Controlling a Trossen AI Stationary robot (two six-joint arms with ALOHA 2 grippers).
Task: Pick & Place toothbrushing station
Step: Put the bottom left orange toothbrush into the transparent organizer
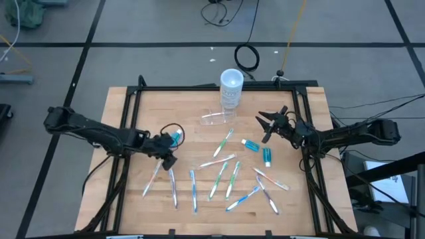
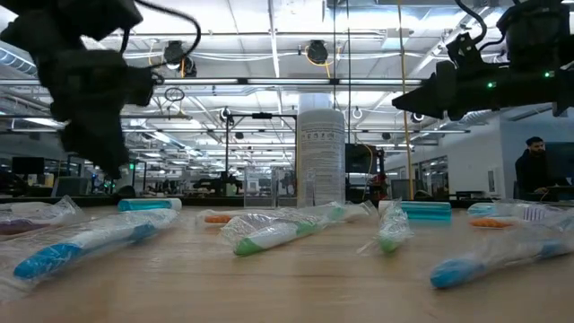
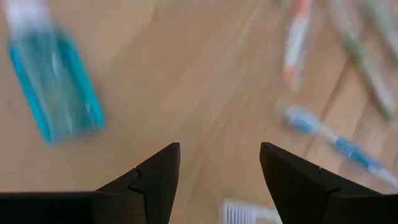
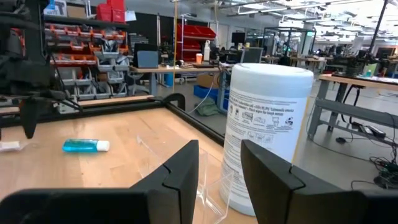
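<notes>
Two spread, empty grippers: left gripper [image 3: 219, 167], right gripper [image 4: 219, 163] facing clear toothbrushing station [image 4: 186, 168] (low view: barely visible).

Scattered toothbrushes [image 1: 220, 180] crowd mid-table; the white canister [image 1: 230, 88] flanks the toothbrushing station [image 1: 218, 118].

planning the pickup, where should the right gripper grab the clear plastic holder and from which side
Probably by a thin upright wall at the open end of the clear holder, coming from above. It lies flat beside the white cup, so keep the right gripper on the end away from the cup.
</notes>
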